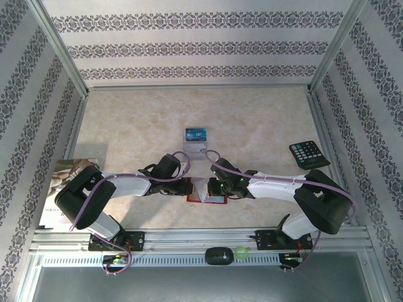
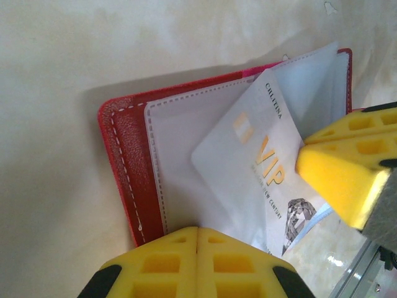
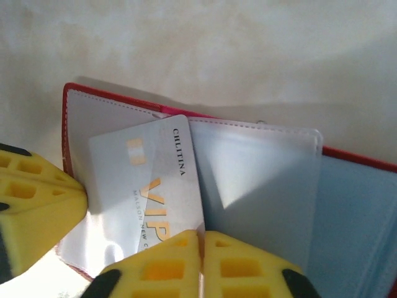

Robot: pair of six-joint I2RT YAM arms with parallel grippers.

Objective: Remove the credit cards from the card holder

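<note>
Two yellow-fingered grippers meet over the red card holder (image 2: 124, 164), which lies open at the near centre of the table (image 1: 138, 126), just beyond your arms' bases. Your left gripper (image 2: 197, 233) has its fingers pressed together at the left side of the holder, on the clear sleeve (image 2: 177, 139). Whether it pinches the plastic or only bears down on it cannot be told. Either way, it seems placed there to pin the holder so that it does not slide when the card is pulled.

Your right gripper (image 3: 201, 237) comes in from the right with its fingers closed on the edge of a silver card (image 2: 251, 139) marked VIP. The card sits tilted across the sleeve and partly out of it, one end hazy under the plastic and the other end bare. That skew suggests the card is being drawn out at an angle to the pocket, so watch that its corner does not catch on the stitched seam.

Farther out, at the middle of the table, a blue card (image 1: 196, 133) and a pale card (image 1: 194, 148) lie flat just beside each other, well apart from the holder. That looks like your drop spot for this one. A black calculator (image 1: 308, 154) rests off to the right and plays no part.
</note>
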